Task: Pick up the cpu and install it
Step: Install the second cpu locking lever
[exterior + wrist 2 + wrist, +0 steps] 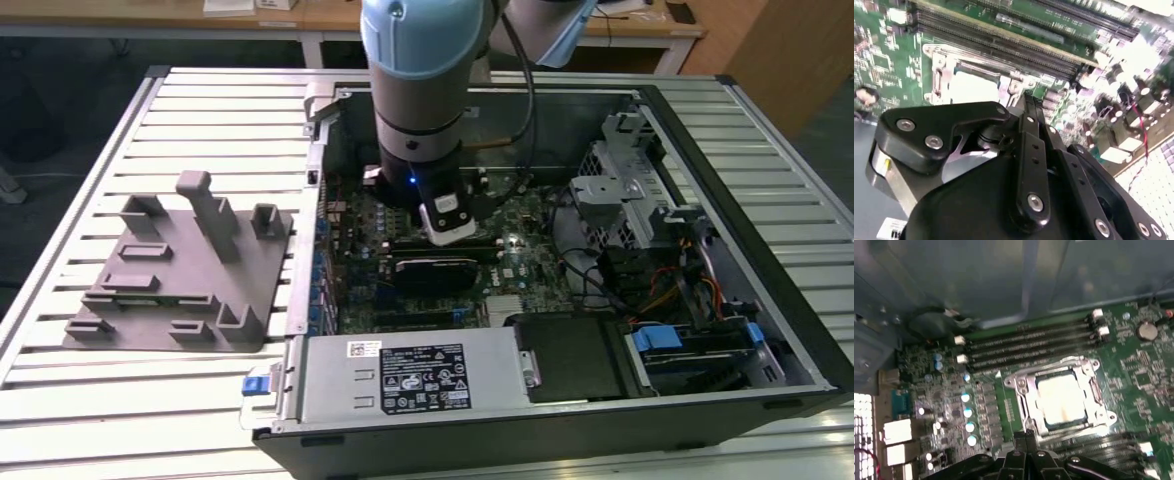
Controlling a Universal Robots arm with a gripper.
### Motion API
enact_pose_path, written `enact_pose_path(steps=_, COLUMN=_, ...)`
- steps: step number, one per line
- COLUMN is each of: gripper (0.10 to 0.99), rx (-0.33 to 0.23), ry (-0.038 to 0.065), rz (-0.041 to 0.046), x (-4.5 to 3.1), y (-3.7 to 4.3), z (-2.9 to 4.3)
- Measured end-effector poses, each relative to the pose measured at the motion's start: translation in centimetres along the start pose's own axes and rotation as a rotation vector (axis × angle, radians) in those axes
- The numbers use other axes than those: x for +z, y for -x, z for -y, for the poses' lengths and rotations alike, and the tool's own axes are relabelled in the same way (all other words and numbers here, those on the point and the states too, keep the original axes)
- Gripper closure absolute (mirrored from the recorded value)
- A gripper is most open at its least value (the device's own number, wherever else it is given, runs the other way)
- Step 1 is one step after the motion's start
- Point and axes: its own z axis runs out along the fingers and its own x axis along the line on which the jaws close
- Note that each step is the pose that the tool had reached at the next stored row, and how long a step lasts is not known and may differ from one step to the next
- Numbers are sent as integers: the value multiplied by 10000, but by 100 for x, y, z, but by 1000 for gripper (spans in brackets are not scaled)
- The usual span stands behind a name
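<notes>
In the exterior view the arm's grey, blue-capped segment stood close to vertical, its black wrist pointing straight down. The tool (450, 236) hung below the wrist. In both wrist views its two black fingers (1026, 439) were pressed together at the tips with nothing between them, the bolted linkage bars (1030, 165) drawn in alongside each other.

A slatted white table (200, 395) carries a grey fixture (180, 270) beside an open computer case (561, 400).
</notes>
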Motion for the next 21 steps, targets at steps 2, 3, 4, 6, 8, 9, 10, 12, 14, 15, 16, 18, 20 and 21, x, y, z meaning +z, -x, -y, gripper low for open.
enact_pose_path(steps=2, gripper=980, rx=58, ry=-259, rz=74, x=1, y=5, z=-4)
enact_pose_path(steps=3, gripper=980, rx=82, ry=-303, rz=90, x=3, y=16, z=-10)
enact_pose_path(steps=4, gripper=980, rx=103, ry=-321, rz=100, x=4, y=31, z=-18)
enact_pose_path(steps=6, gripper=980, rx=133, ry=-329, rz=108, x=9, y=76, z=-38)
enact_pose_path(steps=8, gripper=980, rx=147, ry=-331, rz=113, x=16, y=127, z=-63)
enact_pose_path(steps=9, gripper=980, rx=152, ry=-334, rz=114, x=20, y=150, z=-79)
enact_pose_path(steps=10, gripper=980, rx=153, ry=-337, rz=116, x=25, y=169, z=-96)
enact_pose_path(steps=12, gripper=980, rx=155, ry=-350, rz=119, x=35, y=201, z=-131)
enact_pose_path(steps=14, gripper=980, rx=154, ry=-379, rz=125, x=44, y=227, z=-166)
enact_pose_path(steps=15, gripper=980, rx=154, ry=-402, rz=131, x=50, y=234, z=-187)
enact_pose_path(steps=16, gripper=980, rx=152, ry=-433, rz=137, x=56, y=243, z=-207)
enact_pose_path(steps=18, gripper=980, rx=149, ry=-516, rz=156, x=66, y=261, z=-238)
enact_pose_path(steps=20, gripper=980, rx=147, ry=-604, rz=177, x=76, y=276, z=-271)
enact_pose_path(steps=21, gripper=980, rx=144, ry=-634, rz=184, x=83, y=282, z=-292)
